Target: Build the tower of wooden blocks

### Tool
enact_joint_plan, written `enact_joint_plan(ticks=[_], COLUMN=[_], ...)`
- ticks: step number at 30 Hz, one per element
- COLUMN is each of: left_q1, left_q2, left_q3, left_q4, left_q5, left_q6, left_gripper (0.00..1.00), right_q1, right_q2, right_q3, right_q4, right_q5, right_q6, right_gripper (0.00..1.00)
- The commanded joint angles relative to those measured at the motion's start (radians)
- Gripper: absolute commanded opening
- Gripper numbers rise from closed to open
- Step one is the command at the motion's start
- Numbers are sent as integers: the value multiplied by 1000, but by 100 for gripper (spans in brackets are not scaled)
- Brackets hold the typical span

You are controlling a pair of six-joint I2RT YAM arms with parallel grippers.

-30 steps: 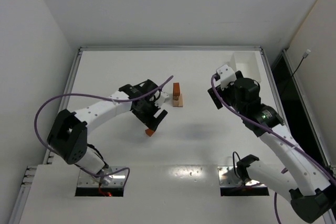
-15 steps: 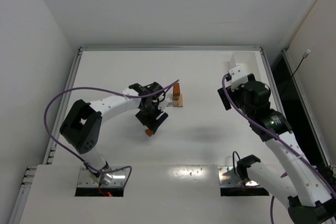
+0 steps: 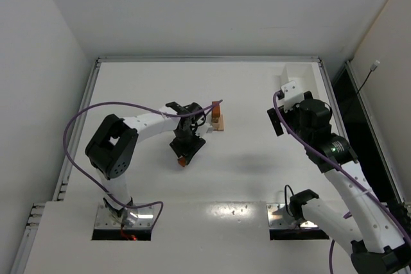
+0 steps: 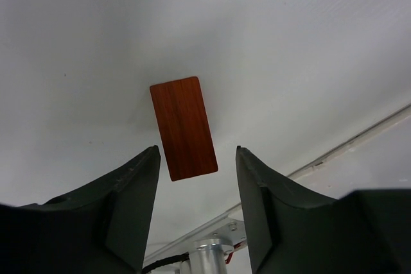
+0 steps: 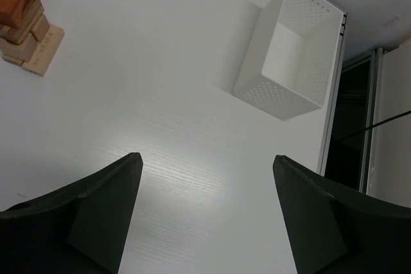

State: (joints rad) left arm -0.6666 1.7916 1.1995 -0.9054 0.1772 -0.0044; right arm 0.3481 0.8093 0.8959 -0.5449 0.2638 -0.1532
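The wood block tower (image 3: 218,119) stands mid-table as a short stack: a tan base, tan blocks and a reddish-brown arch piece on top. It also appears at the top left of the right wrist view (image 5: 22,20). A loose reddish-brown flat block (image 4: 183,128) lies on the table in front of the tower (image 3: 183,161). My left gripper (image 4: 196,152) hovers right over it, open. Its near end lies between the fingertips, with a gap on each side. My right gripper (image 5: 206,157) is wide open and empty, raised over bare table right of the tower (image 3: 277,122).
A white perforated tray (image 5: 292,49) stands at the back right corner (image 3: 302,75), empty as far as I can see. A raised metal rim (image 3: 205,59) bounds the table at the back and sides. A purple cable (image 3: 83,126) loops off the left arm.
The left jaws have narrowed around the loose reddish-brown block, and the left arm has folded in over it. The right arm drew back to the right, then held still.
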Motion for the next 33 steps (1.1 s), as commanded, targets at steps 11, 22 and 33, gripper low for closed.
enact_joint_plan(ticks=[11,22,33], left_q1=[9,9,27], left_q2=[9,9,18], left_q3=[43,32,-9], left_q4=[-7,-7,-7], left_q5=[-5,-42,-62], left_q6=[3,-6,3], left_gripper=[45,45,41], right_q1=[-6,-6,-6], right_q2=[7,7,16], right_q3=[0,0,0], right_q4=[22,22,22], right_q5=[-18,-18,-28], right_q6=[20,20,20], right_gripper=[80,80,79])
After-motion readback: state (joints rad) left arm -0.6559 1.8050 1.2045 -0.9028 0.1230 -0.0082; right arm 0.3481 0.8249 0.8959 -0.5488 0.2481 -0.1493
